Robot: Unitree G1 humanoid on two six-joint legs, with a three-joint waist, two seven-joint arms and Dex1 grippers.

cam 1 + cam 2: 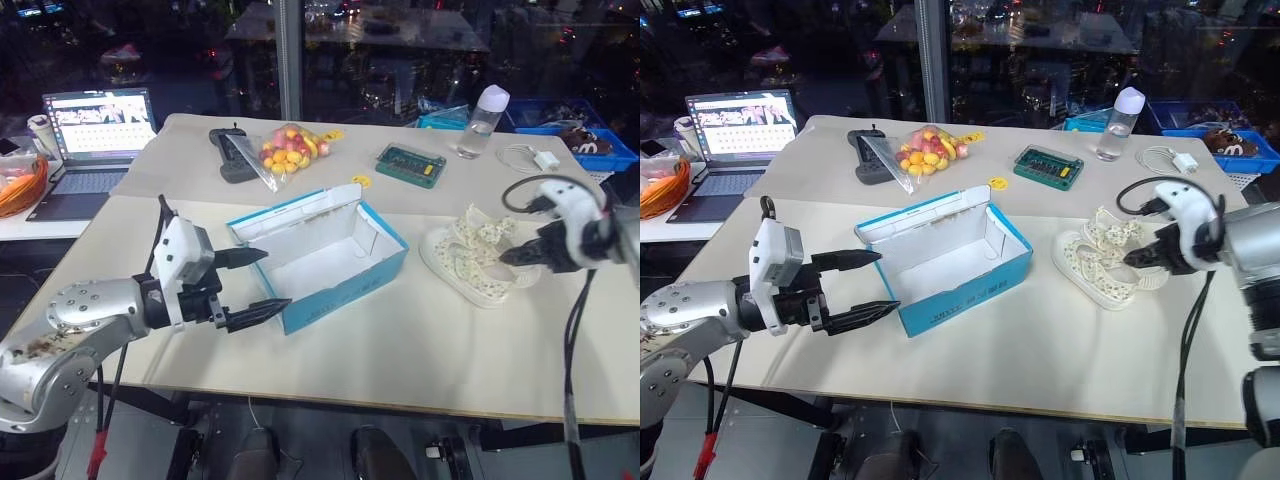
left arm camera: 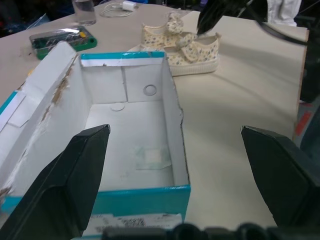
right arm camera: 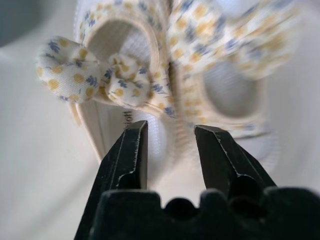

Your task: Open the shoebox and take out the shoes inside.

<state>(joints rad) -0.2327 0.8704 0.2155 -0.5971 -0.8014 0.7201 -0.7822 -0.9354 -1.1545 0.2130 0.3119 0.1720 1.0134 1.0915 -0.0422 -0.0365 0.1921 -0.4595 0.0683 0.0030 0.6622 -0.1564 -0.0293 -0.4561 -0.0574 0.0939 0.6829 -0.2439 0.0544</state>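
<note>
Spanning a dark glass-walled room, cream table (image 1: 420, 370) beside laptop (image 1: 95, 140).

One shoebox (image 1: 320, 262) on the table, lid up, and nothing lying inside it. Two shoes (image 1: 478, 255) side by side on the tabletop. Further back: one laptop (image 1: 95, 140), one bag of mixed fruit (image 1: 290, 150), one black handheld device (image 1: 232, 155), one small green case (image 1: 410, 165), one clear bottle (image 1: 482, 122), one white charger with its cable (image 1: 535, 158). At least one blue bin (image 1: 585, 140) at the far corner.
</note>
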